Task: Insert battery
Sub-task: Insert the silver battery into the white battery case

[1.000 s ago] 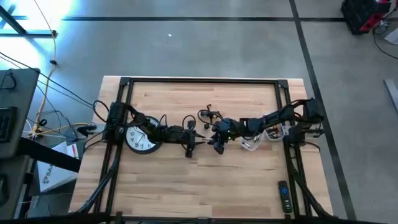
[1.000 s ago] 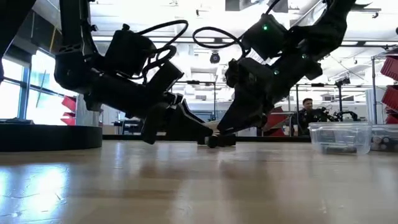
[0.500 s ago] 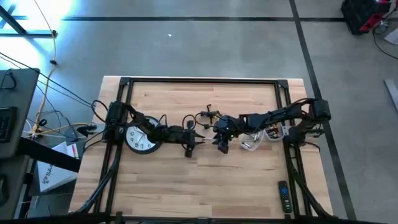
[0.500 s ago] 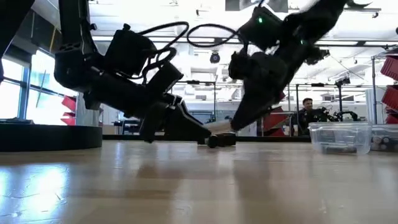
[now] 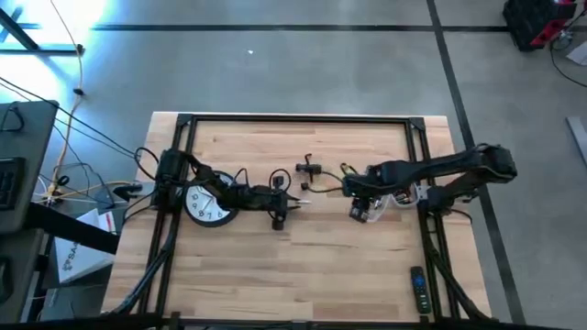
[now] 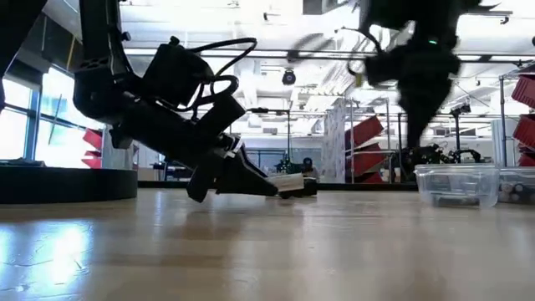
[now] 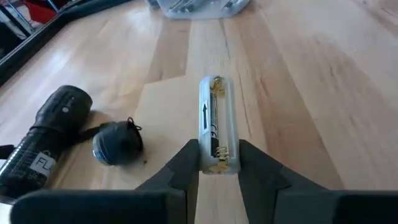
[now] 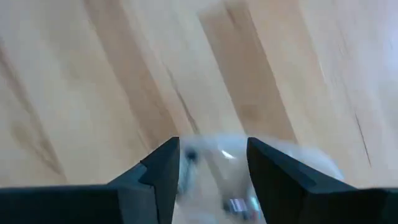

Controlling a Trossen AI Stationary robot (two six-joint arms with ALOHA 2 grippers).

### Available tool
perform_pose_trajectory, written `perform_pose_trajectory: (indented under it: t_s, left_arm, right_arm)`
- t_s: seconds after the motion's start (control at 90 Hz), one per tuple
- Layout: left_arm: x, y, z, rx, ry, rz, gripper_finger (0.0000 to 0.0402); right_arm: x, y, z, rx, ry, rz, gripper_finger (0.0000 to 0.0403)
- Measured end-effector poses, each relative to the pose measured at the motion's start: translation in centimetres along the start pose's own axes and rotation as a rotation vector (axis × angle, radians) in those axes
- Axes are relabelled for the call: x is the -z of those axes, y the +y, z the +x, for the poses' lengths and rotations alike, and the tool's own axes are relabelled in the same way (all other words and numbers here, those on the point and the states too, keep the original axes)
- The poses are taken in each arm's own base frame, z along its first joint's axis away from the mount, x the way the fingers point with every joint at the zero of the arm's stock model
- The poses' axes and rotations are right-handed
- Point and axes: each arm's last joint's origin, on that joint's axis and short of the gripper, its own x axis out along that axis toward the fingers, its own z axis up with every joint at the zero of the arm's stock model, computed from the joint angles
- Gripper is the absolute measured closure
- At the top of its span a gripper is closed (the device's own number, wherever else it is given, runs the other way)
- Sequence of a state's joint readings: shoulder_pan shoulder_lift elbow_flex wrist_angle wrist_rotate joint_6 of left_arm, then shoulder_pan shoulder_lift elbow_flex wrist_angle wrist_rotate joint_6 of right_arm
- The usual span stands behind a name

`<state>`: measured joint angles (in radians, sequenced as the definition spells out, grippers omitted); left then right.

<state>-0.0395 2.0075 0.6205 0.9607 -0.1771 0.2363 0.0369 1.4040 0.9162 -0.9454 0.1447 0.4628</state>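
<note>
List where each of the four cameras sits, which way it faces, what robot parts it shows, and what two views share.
High view: above, straight down on the table, both arms, the clock.
Low view: tabletop height, level into the room; left gripper low, right arm above.
Left wrist view: past the left gripper, shut on the battery holder.
Right wrist view: down past the open right gripper at a clear container.
Shared: the battery holder appears in the left wrist and low views.
</note>
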Motion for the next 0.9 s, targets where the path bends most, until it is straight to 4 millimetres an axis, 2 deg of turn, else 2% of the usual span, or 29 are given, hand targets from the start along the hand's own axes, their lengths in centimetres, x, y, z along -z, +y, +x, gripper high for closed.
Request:
perform_pose_trajectory:
  t_s: [0.111,0.333,0.622,0.811,0.9]
  left_arm:
    - [0.0,0.0,0.0,0.001,-0.001,0.0,0.0333]
    - [0.0,0.0,0.0,0.002,-0.001,-0.009,0.0334]
    - [0.0,0.0,0.0,0.004,0.003,-0.016,0.0331]
    - [0.1,0.0,0.0,0.004,0.006,-0.018,0.0326]
    - [0.1,0.0,0.0,0.004,0.006,-0.018,0.0325]
  right_arm:
    - [0.9,-0.4,0.6,0.011,0.013,0.053,0.0249]
    - [1.8,-0.3,1.4,0.012,0.047,0.033,0.0271]
    - [2.1,0.4,1.4,-0.01,0.04,-0.001,0.0292]
    - [2.7,0.1,2.2,0.003,0.067,0.0,0.0306]
    - [3.1,0.2,2.8,-0.044,0.081,-0.005,0.0313]
